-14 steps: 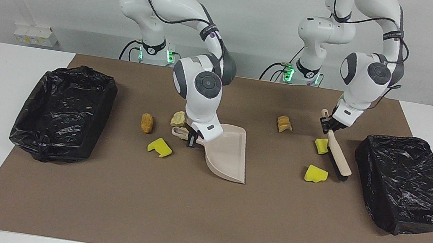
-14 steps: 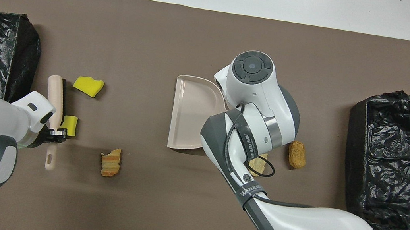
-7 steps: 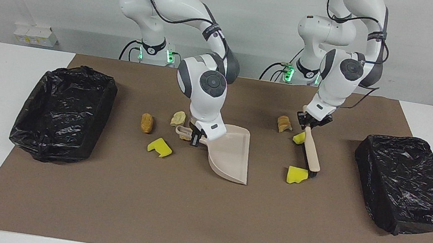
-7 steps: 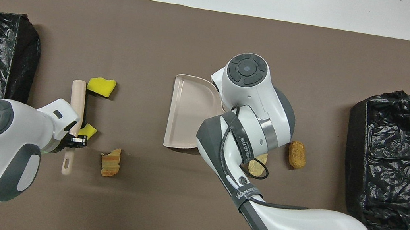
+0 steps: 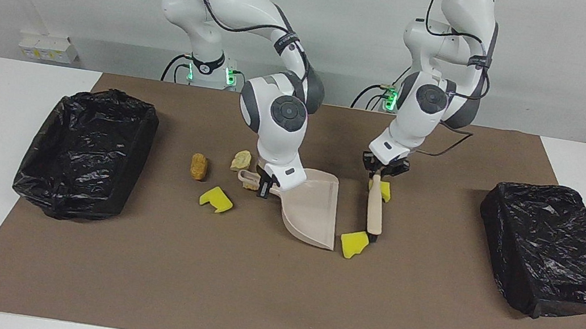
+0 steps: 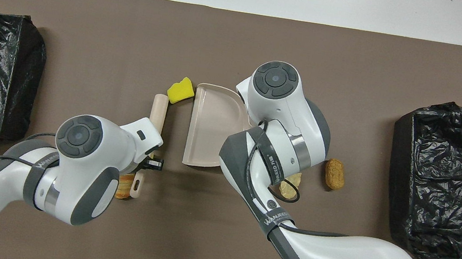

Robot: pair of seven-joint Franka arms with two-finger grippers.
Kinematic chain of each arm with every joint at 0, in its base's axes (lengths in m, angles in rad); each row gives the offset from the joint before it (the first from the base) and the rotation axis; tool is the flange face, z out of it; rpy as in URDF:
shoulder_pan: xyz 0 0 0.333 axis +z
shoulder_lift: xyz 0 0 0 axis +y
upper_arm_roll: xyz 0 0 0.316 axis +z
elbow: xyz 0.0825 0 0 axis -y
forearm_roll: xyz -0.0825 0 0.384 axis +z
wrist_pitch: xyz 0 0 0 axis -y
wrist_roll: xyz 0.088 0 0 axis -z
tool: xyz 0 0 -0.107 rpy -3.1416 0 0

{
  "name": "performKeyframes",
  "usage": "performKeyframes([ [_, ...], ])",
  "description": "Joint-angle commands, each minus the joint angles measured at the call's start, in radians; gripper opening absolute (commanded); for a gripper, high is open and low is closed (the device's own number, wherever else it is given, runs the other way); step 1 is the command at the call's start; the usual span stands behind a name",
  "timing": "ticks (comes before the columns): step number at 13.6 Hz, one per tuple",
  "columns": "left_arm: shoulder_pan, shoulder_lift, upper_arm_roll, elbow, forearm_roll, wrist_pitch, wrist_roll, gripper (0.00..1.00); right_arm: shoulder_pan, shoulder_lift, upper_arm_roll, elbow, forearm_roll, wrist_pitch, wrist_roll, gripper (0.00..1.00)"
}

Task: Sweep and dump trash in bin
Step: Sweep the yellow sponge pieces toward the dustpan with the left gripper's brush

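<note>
Facing view: both arms bent low.
Left end effector (image 5: 384,170): pinching brush (image 5: 375,210).
Right end effector (image 5: 265,185): pinching dustpan (image 5: 313,207).
Writing: unreadable.

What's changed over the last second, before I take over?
The left gripper, shut on the brush, swept it toward the dustpan, pushing two yellow sponge chunks along; one now sits at the pan's mouth. The right gripper kept holding the dustpan, nearly unmoved. Both bins and the other scraps stayed put.

In the overhead view the right arm hides its own hand, while the left arm covers part of the bread piece (image 6: 125,184).
</note>
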Motion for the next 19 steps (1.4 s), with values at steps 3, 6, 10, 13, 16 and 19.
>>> performKeyframes([
  [3, -0.165, -0.001, 0.013, 0.049, -0.03, -0.003, -0.035, 0.0, -0.003, -0.006, 0.005, -0.018, 0.014, 0.023, 0.041, 0.0],
  [6, -0.161, -0.071, 0.014, 0.071, -0.031, -0.07, -0.084, 0.0, -0.003, -0.006, 0.005, -0.018, 0.014, 0.023, 0.041, 0.0],
  [10, -0.151, -0.15, 0.029, 0.077, -0.028, -0.179, -0.353, 0.0, -0.003, -0.006, 0.005, -0.018, 0.014, 0.024, 0.043, 0.0],
  [13, -0.101, -0.165, 0.031, 0.074, 0.01, -0.279, -0.568, 0.0, -0.003, -0.006, 0.005, -0.018, 0.014, 0.026, 0.046, 0.0],
  [16, -0.078, -0.223, 0.029, 0.005, 0.016, -0.336, -0.862, 0.0, -0.013, -0.005, 0.004, -0.019, 0.009, 0.041, -0.074, 0.0],
  [19, -0.039, -0.268, 0.029, -0.067, 0.03, -0.382, -1.057, 0.0, -0.014, -0.005, 0.004, -0.025, -0.003, 0.049, -0.129, 0.0],
])
